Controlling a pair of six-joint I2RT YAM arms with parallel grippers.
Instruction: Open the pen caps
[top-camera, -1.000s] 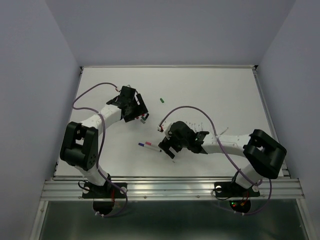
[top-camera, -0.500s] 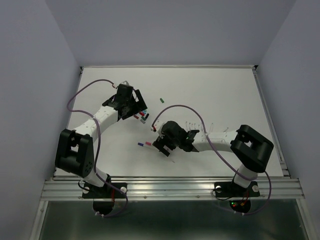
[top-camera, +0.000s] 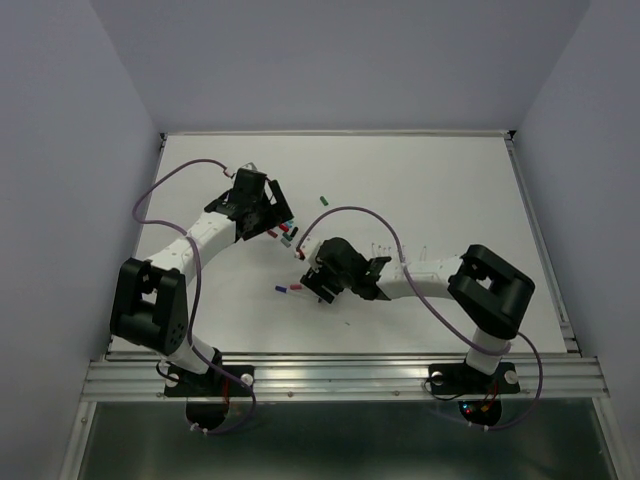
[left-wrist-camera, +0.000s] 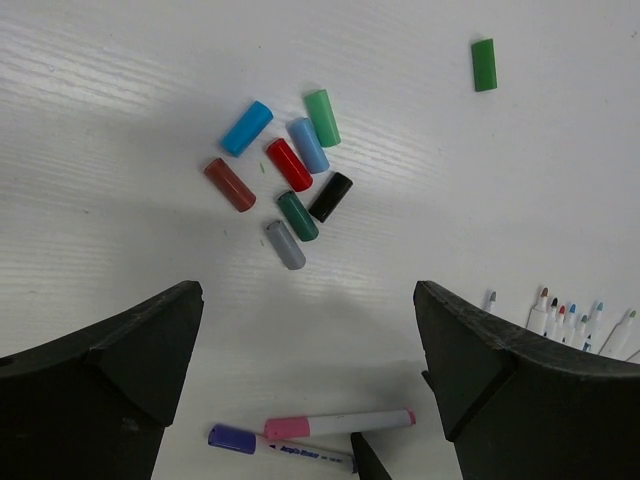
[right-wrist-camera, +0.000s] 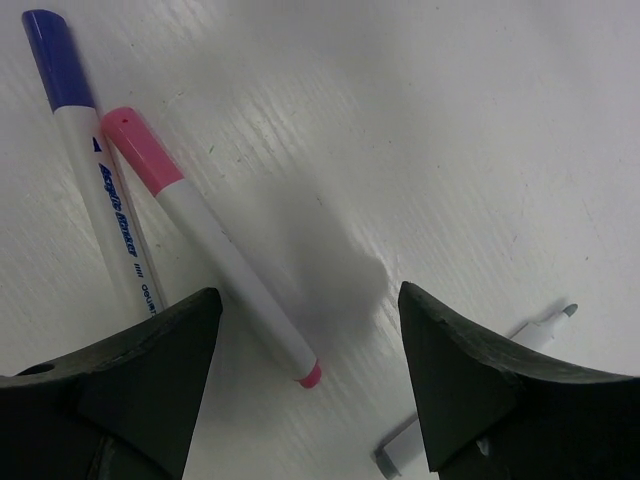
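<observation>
Several loose pen caps (left-wrist-camera: 290, 180) in blue, green, red, black and grey lie bunched on the white table, and they show as a small cluster (top-camera: 285, 232) from above. My left gripper (left-wrist-camera: 305, 292) hovers open above the table just to the back left of them, holding nothing. One green cap (left-wrist-camera: 484, 64) lies apart. Two capped pens lie side by side: a pink-capped pen (right-wrist-camera: 215, 250) and a purple-capped pen (right-wrist-camera: 100, 170). My right gripper (right-wrist-camera: 310, 300) is open low over them, the pink pen's tail end between its fingers without touching.
A row of uncapped white pens (left-wrist-camera: 565, 318) lies to the right, behind the right wrist (top-camera: 400, 250). One uncapped pen (right-wrist-camera: 540, 328) rests just beside the right finger. Both arms meet near the table's middle left.
The right gripper slid left onto the two capped pens and its jaws narrowed a little. The left gripper opened slightly wider and stayed by the cap cluster, almost still.
</observation>
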